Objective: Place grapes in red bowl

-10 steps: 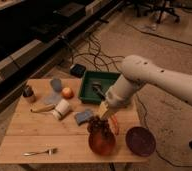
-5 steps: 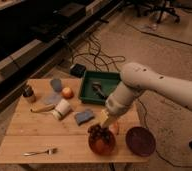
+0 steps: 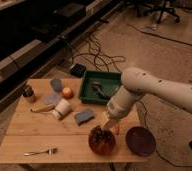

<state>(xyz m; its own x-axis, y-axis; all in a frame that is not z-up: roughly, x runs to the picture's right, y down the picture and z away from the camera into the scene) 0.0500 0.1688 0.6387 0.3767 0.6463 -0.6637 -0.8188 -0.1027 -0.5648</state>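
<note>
**Grapes sitting in the red bowl**

Grapes (image 3: 97, 133) are down in the red bowl (image 3: 102, 142), a dark lumpy clump showing above its rim toward the back left. The bowl is near the front edge of the wooden table (image 3: 34, 137), with the maroon bowl (image 3: 140, 140) just to its right.

My gripper (image 3: 109, 126) hangs right over the back rim of the red bowl, beside the grapes. Honestly can't tell whether it's touching them, but the pincer is opening.

Other stuff on the table: green tray (image 3: 87, 90) at the back with something grey in it, apple (image 3: 67, 92) left of the tray, white cup (image 3: 61, 108) tipped on its side, blue-grey sponge (image 3: 84, 116) between the cup and my arm, fork (image 3: 39, 151) at the front left, and a small dark can (image 3: 28, 93) on the far left.
</note>
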